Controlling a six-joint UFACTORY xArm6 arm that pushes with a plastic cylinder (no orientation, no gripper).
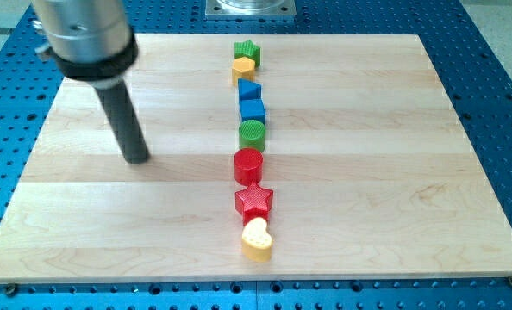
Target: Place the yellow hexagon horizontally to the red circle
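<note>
Several blocks stand in a line down the middle of the wooden board (368, 172). From the view's top: a green star (246, 49), a yellow hexagon (245, 65), a blue block (250, 89), a blue cube (252, 109), a green cylinder (252, 133), the red circle (248, 164), a red star (254, 201) and a yellow heart (257, 238). My tip (136, 158) rests on the board at the view's left, well to the left of the red circle and far from the yellow hexagon.
The board lies on a blue perforated table (497, 69). A grey metal base (250, 8) stands at the view's top, behind the board's far edge.
</note>
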